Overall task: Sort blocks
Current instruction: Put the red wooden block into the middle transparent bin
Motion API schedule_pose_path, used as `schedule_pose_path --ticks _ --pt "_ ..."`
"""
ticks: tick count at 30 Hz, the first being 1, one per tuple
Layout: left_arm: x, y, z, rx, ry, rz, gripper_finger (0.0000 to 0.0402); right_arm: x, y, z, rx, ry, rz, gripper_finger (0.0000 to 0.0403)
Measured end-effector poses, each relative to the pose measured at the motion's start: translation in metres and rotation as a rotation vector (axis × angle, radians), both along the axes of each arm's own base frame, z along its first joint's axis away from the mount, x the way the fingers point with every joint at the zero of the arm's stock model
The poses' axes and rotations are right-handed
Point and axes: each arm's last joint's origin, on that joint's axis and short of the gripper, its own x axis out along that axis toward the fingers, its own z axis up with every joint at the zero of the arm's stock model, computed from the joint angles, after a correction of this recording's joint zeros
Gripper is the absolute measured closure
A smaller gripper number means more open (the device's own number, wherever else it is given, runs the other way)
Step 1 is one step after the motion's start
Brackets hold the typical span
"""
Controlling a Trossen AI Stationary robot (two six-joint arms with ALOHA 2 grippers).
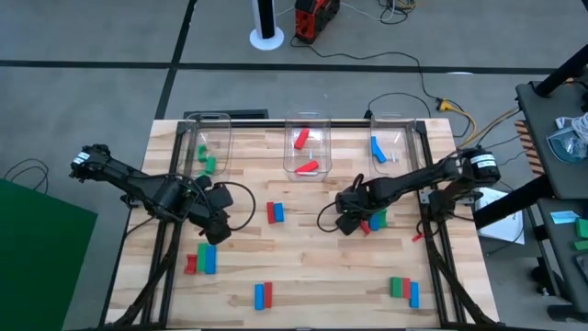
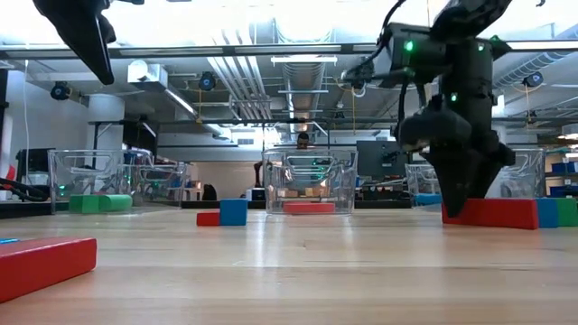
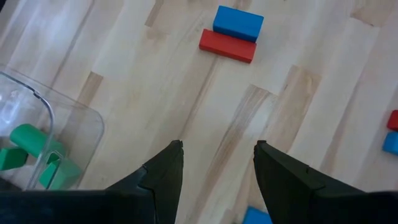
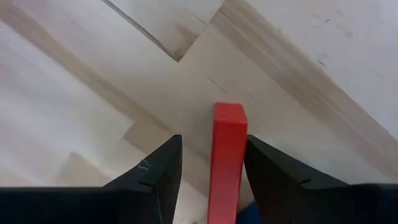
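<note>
Right gripper (image 4: 208, 168) down at table level, fingers straddling red block (image 4: 227, 155), block against one finger, gap at the other: not yet clamped, likely lined up for pickup. Left gripper (image 3: 217, 168) spread, empty, hovering.

Your right gripper (image 2: 467, 203) has its jaws down on the near end of a red block (image 2: 492, 213) lying on the surface (image 2: 298, 271). Just beside that block's other end sit a blue block (image 2: 546, 212) and a green block (image 2: 567, 211).
</note>
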Motion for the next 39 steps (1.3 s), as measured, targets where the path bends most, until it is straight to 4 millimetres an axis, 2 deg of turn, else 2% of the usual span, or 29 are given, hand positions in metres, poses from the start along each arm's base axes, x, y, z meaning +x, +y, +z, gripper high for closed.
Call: schedule_pose_path --ticks 4,8,14,19,24,29,35,39 --pt "0.0 0.0 0.0 0.001 0.0 -0.003 0.0228 0.003 0.0 -0.01 -0.006 0.037 0.033 0.0261" --pt "0.0 0.0 0.0 0.001 0.001 -0.003 0.0228 0.005 0.0 -0.01 -0.014 0.051 0.054 0.0291" --pt "0.0 0.0 0.0 0.001 -0.001 -0.003 0.0228 0.012 0.0 0.002 -0.034 -0.023 0.066 0.0354" --pt "0.005 -0.002 0.002 -0.007 -0.044 -0.036 0.0228 0.019 0.0 0.024 -0.036 -0.105 0.069 0.0354" --pt "0.019 -0.008 0.011 -0.004 -0.206 -0.161 0.0228 0.031 -0.001 0.065 -0.099 -0.27 0.065 0.0354" --pt "0.037 -0.009 0.025 0.082 -0.42 -0.231 0.0228 0.041 -0.004 0.117 -0.238 -0.58 0.057 0.0354" --pt "0.056 0.007 0.051 0.154 -0.687 -0.22 0.0228 0.038 -0.008 0.178 -0.458 -1.034 0.085 0.0354" --pt "0.07 0.023 0.075 0.139 -0.927 -0.264 0.0228 0.03 -0.006 0.219 -0.638 -1.317 0.176 0.0354"
